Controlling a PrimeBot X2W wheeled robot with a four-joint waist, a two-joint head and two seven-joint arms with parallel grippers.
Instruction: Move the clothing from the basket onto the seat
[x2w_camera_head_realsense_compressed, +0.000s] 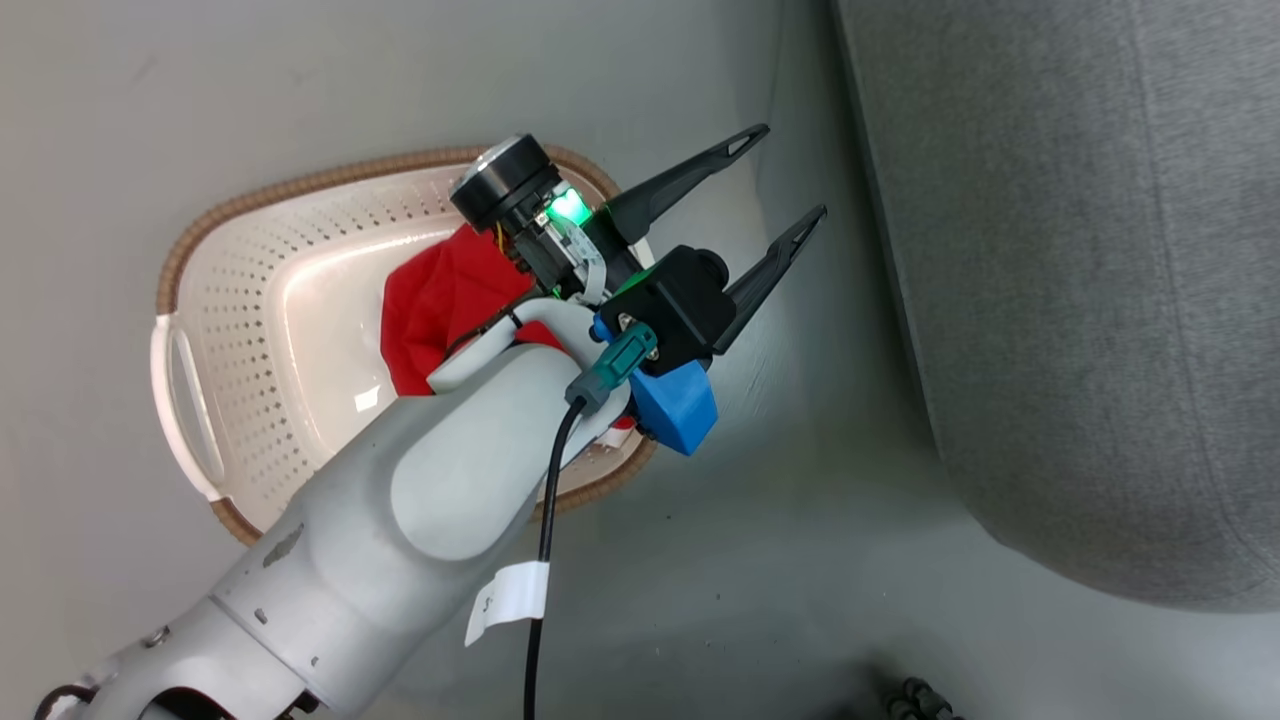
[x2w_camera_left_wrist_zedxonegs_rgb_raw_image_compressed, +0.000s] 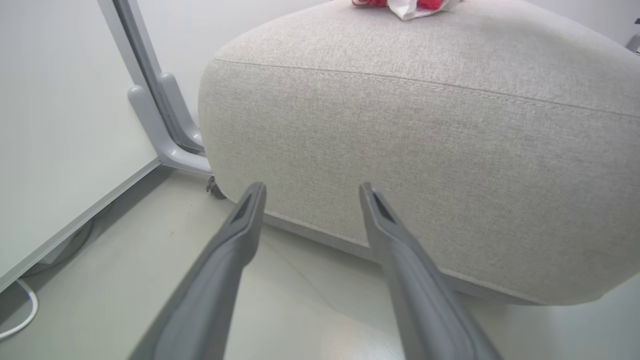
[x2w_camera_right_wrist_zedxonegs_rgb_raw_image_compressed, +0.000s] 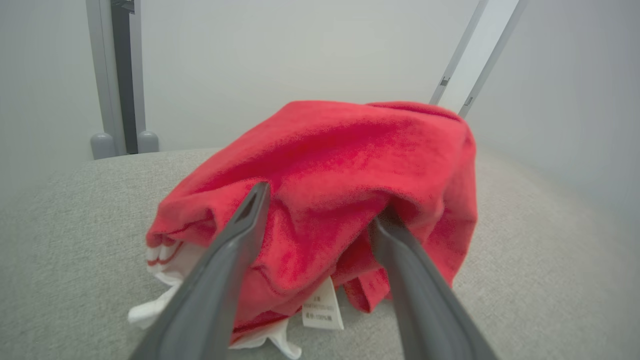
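Clothing (x2w_camera_right_wrist_zedxonegs_rgb_raw_image_compressed: 340, 165) on seat (x2w_camera_right_wrist_zedxonegs_rgb_raw_image_compressed: 75, 225), touching wide-spread right claw (x2w_camera_right_wrist_zedxonegs_rgb_raw_image_compressed: 320, 205).

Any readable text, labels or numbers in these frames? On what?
Nothing is clear enough to quote.
On the care tag of the red garment: a few printed lines, too blurred to read.
On the white tag round the cable: one dark mark, too small to read.
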